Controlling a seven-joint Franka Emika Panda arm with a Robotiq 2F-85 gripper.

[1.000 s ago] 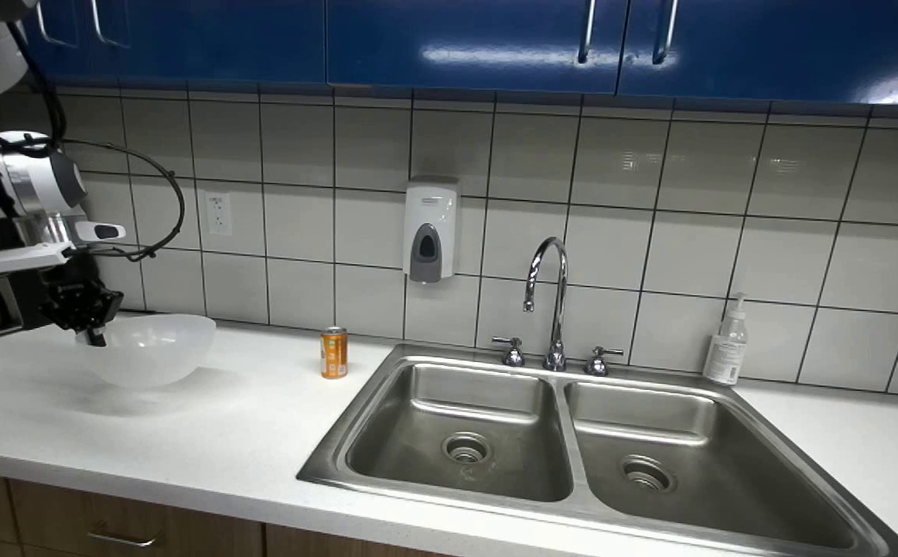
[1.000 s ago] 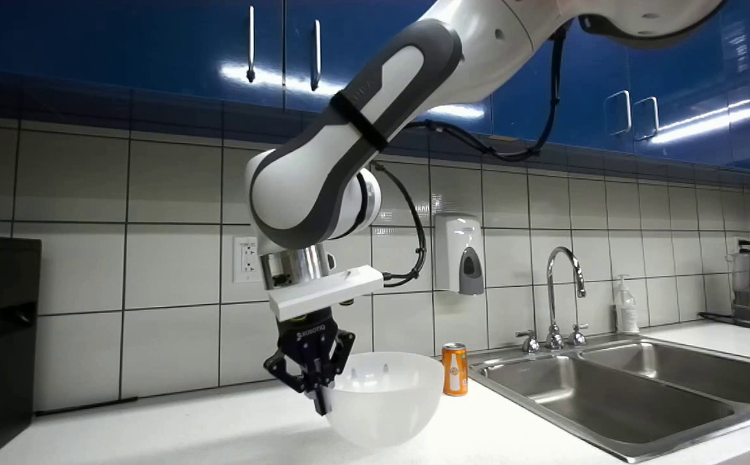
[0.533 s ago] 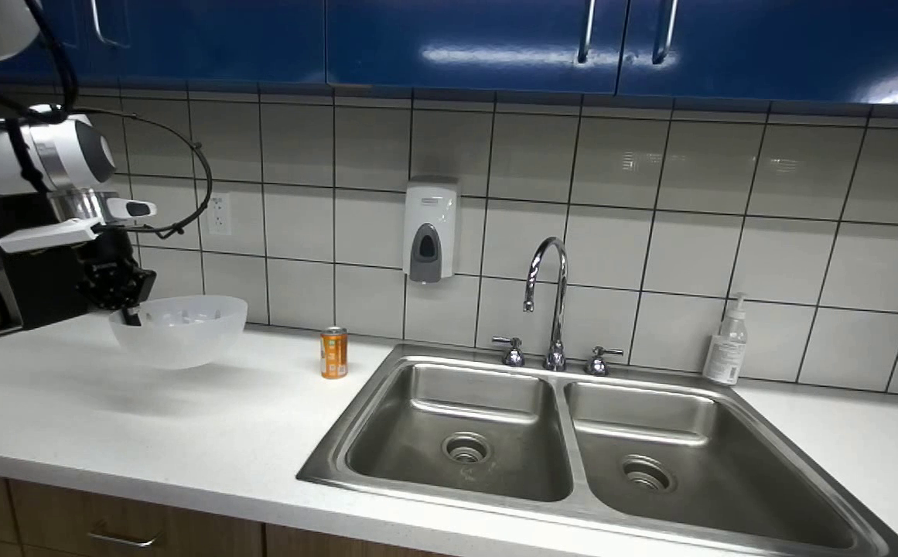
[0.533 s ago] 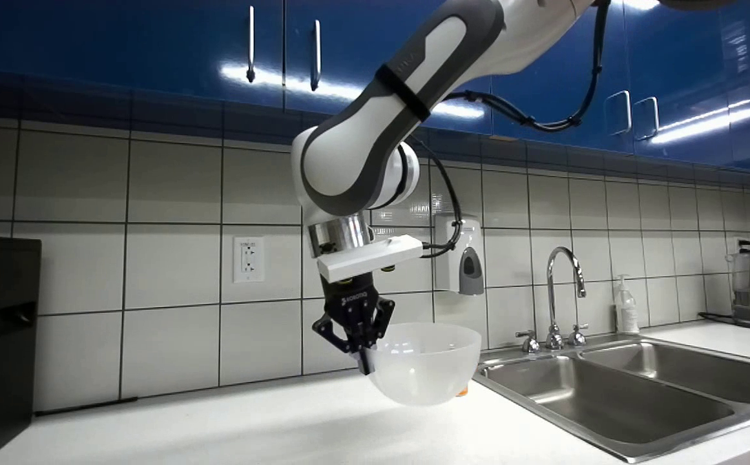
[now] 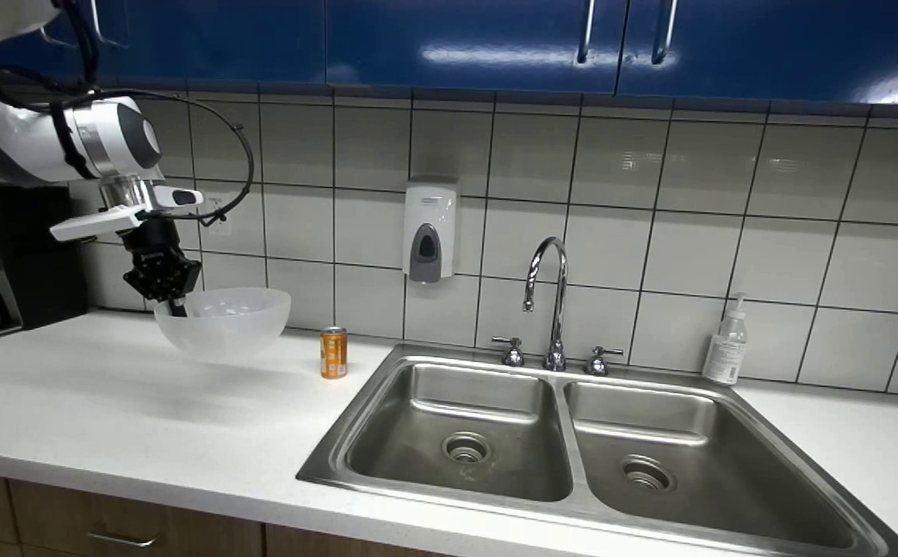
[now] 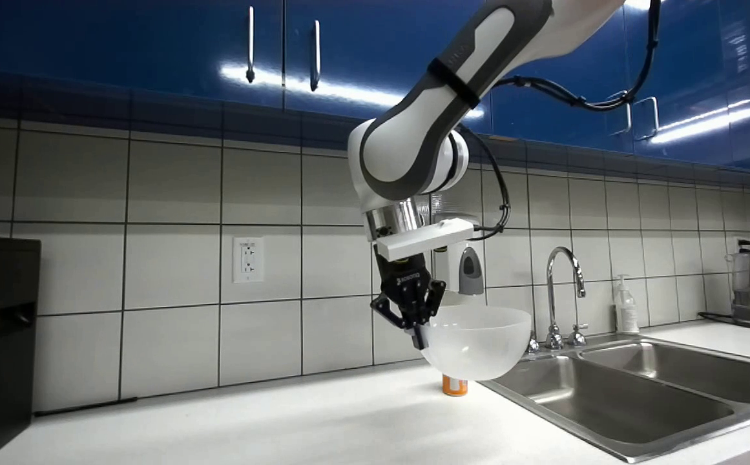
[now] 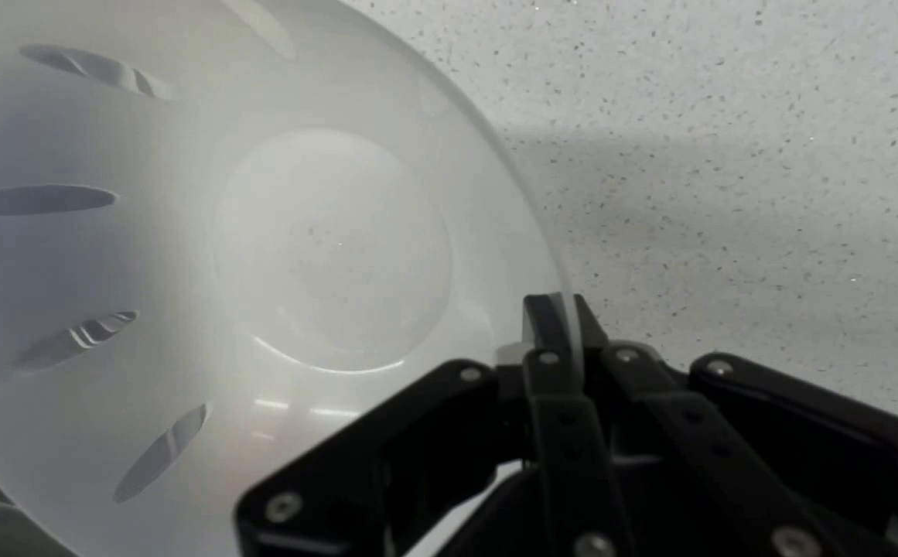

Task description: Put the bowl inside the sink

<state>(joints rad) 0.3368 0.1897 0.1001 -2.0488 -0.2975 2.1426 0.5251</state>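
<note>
White bowl is hanging mouth-up above the counter, the gripper pinching its rim.

In the wrist view the two black fingers are standing nearly together, only the thin rim parting them: one tip is lying inside the bowl, the other outside. From that grip the bowl is jutting out toward the sink in both exterior views, its base hanging clear of the counter. Long narrow slots are showing in the bowl's wall, on the side away from the fingers. In an exterior view the bowl is partly hiding an orange can, which is standing on the counter near the sink's edge.
</note>
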